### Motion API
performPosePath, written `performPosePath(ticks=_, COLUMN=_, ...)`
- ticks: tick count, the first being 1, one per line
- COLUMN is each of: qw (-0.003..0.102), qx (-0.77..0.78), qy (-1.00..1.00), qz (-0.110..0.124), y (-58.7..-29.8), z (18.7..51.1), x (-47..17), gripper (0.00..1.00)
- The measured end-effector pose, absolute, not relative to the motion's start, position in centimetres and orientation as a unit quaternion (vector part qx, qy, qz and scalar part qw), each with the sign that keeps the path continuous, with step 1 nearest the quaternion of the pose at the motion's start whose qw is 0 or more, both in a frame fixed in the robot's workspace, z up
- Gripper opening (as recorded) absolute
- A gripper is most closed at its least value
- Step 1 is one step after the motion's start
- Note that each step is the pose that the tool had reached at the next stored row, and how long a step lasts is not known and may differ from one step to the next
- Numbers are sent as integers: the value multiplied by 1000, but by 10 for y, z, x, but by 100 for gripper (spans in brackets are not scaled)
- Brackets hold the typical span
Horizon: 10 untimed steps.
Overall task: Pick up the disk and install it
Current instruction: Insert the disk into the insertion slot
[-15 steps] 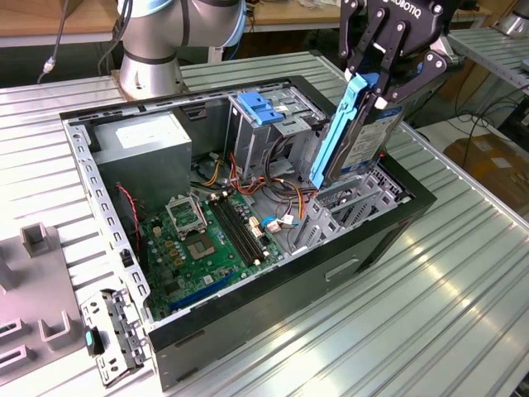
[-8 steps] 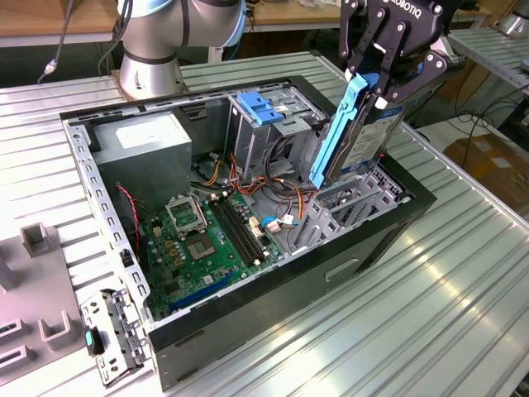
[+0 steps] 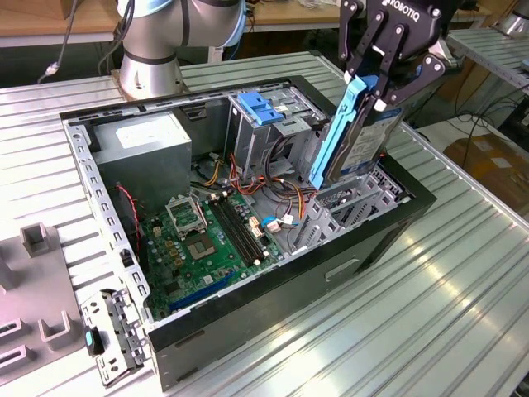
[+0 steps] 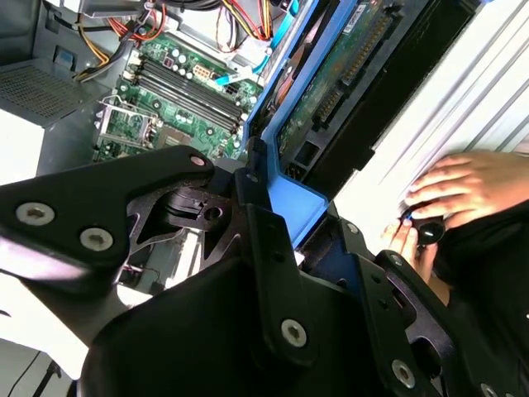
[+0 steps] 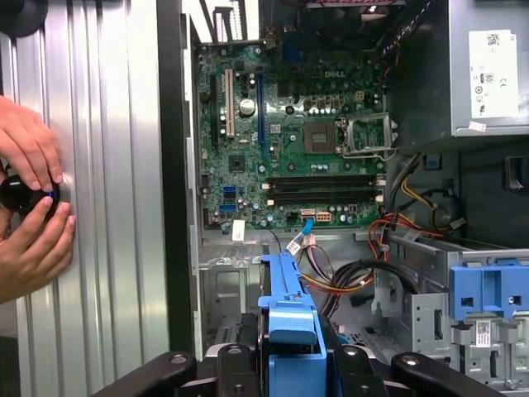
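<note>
Fingers (image 3: 368, 51) clamped tight on the disk (image 3: 365, 145): long axis near upright, lower end pointing seven o'clock, hanging just above the drive bay (image 3: 351, 207).

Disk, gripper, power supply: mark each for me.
disk (image 3: 364, 145): exterior view, on its silver face.
gripper (image 3: 376, 89): exterior view, where it clamps the disk.
power supply (image 3: 153, 165): exterior view, its grey side.

Bright, even light (glare streaks the table (image 3: 459, 277)).
</note>
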<state>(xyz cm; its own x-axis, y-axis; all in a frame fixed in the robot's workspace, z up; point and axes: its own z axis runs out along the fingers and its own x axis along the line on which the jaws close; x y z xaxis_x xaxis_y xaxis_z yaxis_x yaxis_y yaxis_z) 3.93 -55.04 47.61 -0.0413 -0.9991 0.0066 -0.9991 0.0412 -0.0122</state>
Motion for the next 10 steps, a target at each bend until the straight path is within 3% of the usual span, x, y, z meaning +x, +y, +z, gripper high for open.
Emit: performPosePath(ticks=10, qw=2, qx=-692, qy=722, qz=-7, y=-552, z=456, x=53, gripper=37)
